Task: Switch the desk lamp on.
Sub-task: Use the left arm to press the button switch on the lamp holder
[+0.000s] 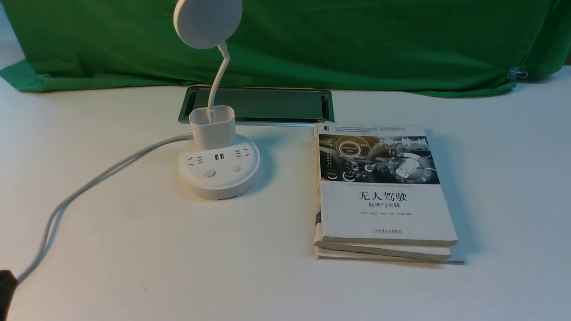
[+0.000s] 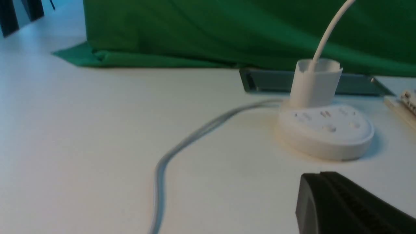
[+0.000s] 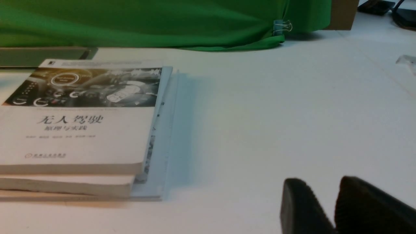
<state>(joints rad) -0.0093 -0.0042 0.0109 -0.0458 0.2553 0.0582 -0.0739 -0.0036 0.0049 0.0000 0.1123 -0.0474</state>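
While the lamp [image 1: 218, 167] is the thing of interest, several other things lie on the white table [image 1: 134, 267]. A stack of books [image 1: 383, 196] lies to the right of the lamp, near it but not touching. The top book has a white cover with a dark picture and Chinese letters. Behind the lamp, a long metal recess [image 1: 267, 104] is set into the table, and a green cloth [image 1: 357, 40] hangs along the back, with a small clip [image 1: 517, 73] at its right end. A grey cable [image 1: 89, 187] runs from the back of the lamp's base to the left and toward the near edge. Nothing lies on the table in front of the base.

The lamp stands left of centre, just in front of the recess. It is all white. Its round base carries sockets and two round buttons [image 1: 209, 173], side by side at the front. A small cup [image 1: 213, 127] stands upright on the back part of the base, and a thin neck [image 1: 218, 76] rises from it, bending to a flat round head [image 1: 207, 22] that is cut by the top edge.

The left gripper [image 2: 341, 201] is low over the table, near the cable and well apart from the base. The gripper is closed. The right gripper [image 3: 334, 188] is to the right of the books, fingers pressed nearly together and holding nothing.
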